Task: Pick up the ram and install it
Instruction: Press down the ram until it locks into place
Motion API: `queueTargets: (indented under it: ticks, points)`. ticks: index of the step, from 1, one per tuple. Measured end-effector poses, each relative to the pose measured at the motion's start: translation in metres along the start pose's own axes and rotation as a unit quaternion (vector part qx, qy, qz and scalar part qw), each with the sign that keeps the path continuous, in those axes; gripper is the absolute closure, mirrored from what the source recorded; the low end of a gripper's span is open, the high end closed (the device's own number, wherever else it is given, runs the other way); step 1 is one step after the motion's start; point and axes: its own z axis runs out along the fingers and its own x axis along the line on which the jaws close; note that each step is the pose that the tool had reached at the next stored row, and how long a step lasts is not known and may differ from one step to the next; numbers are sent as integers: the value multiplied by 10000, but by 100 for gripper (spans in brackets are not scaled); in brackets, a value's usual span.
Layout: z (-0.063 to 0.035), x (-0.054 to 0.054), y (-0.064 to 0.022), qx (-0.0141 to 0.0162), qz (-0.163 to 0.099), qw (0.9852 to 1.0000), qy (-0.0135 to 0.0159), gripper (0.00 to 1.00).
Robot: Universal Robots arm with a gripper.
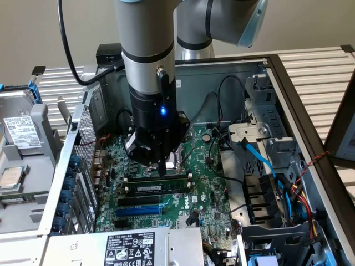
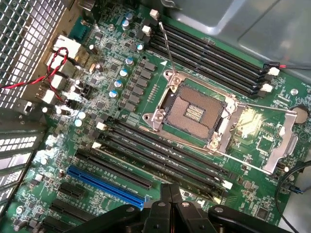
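Inside the opened computer case, seen from the exterior view, the robot arm reaches straight down over the green motherboard. Its end effector hangs above the memory slots, its tip still well above the ram, a long dark stick with a white label strip lying lengthwise in the row of slots. A blue expansion slot runs parallel just below it, toward the power supply at the near edge. Blue and coloured cables cross the drive bays on the exterior view's right; a hard drive lies outside the case on the exterior view's left.

In the wrist view, the end effector has its fingers pressed together, holding nothing, pointing at the nearer bank of black memory slots. Beyond them sits the open CPU socket with its metal frame swung aside, then a second bank of slots. The blue expansion slot lies beside the nearer bank.
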Motion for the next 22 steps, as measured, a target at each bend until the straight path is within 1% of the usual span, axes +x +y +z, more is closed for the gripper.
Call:
queueTargets:
  ticks: [3,6,11,14,17,22]
  points:
    - [0,0,0,1,182,9998,9,90]
    - [0,0,0,2,371,9993,17,90]
    - [0,0,0,5,683,9977,31,90]
    - [0,0,0,6,875,9962,39,90]
    - [0,0,0,8,1064,9943,45,90]
    - [0,0,0,12,1378,9904,54,90]
